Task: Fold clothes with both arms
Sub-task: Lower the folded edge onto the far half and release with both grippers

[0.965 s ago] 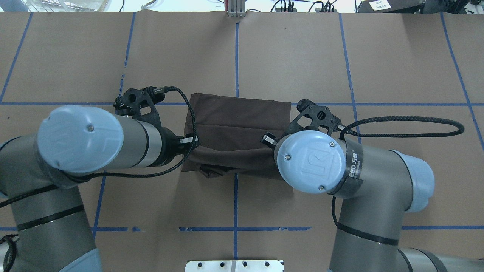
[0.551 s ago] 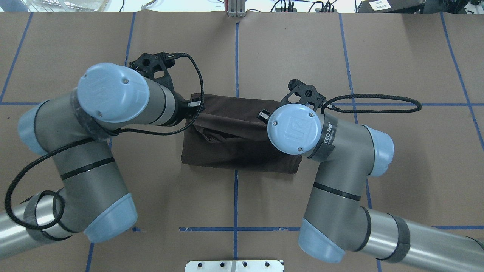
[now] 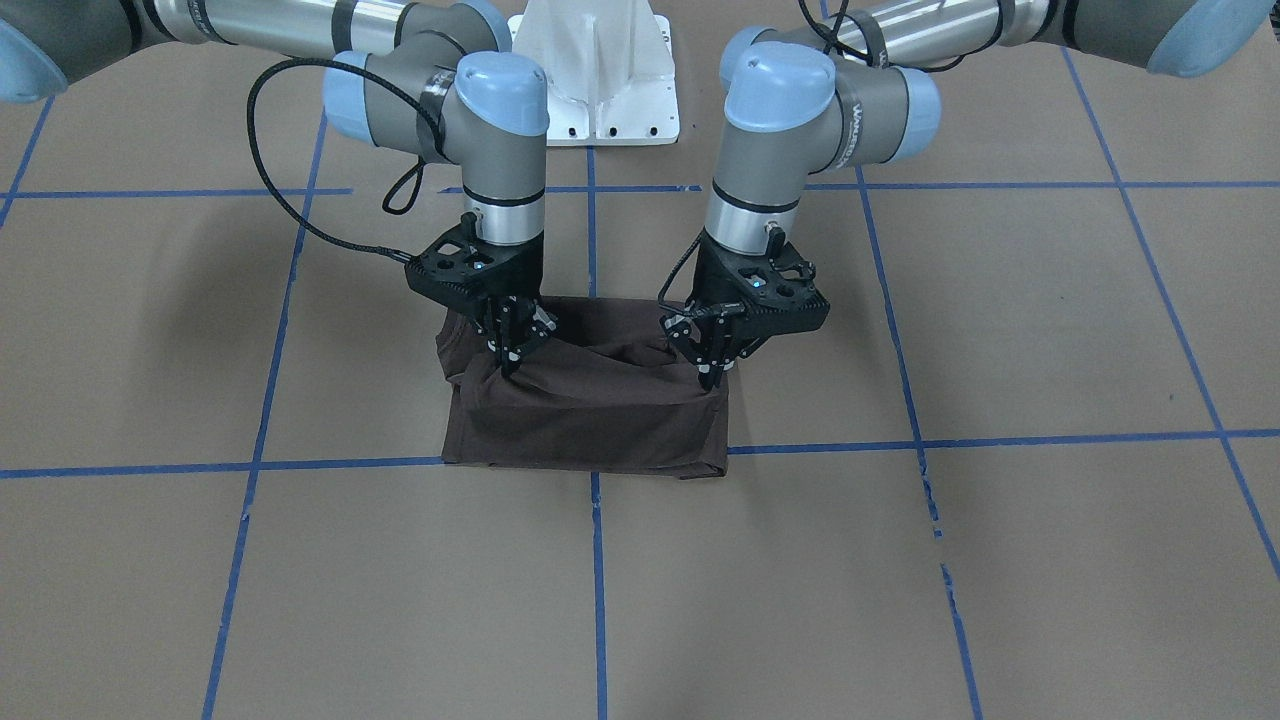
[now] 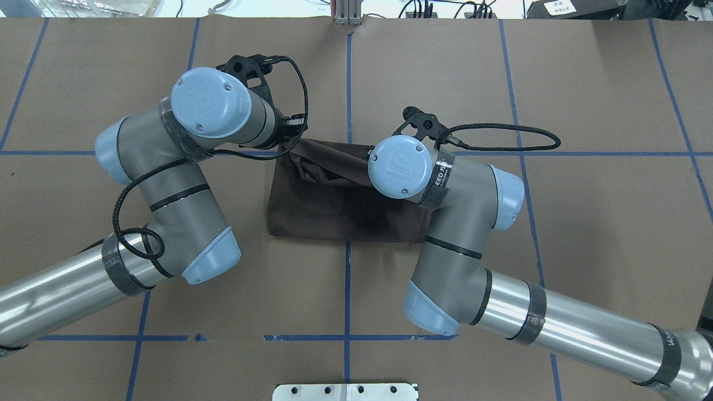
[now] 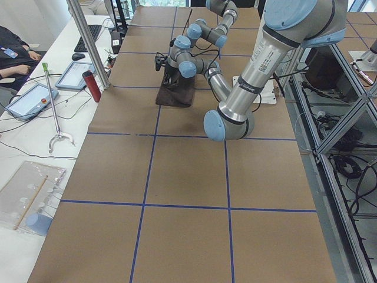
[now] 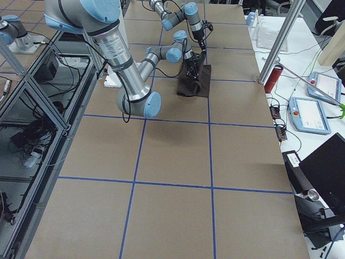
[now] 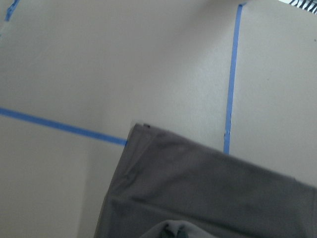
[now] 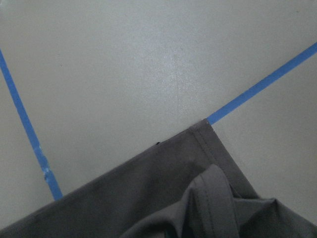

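Two pinches held the fold: the left gripper (image 3: 712,368) and right gripper (image 3: 510,352) were clamped on the shirt (image 3: 590,425), which lay mid-way across the table (image 3: 1000,320). An uneven release could skew the lifted layer or let it slump open.

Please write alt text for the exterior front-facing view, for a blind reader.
The right gripper and left gripper pinch the raised edge of a folded dark brown T-shirt on a brown table with blue tape lines.
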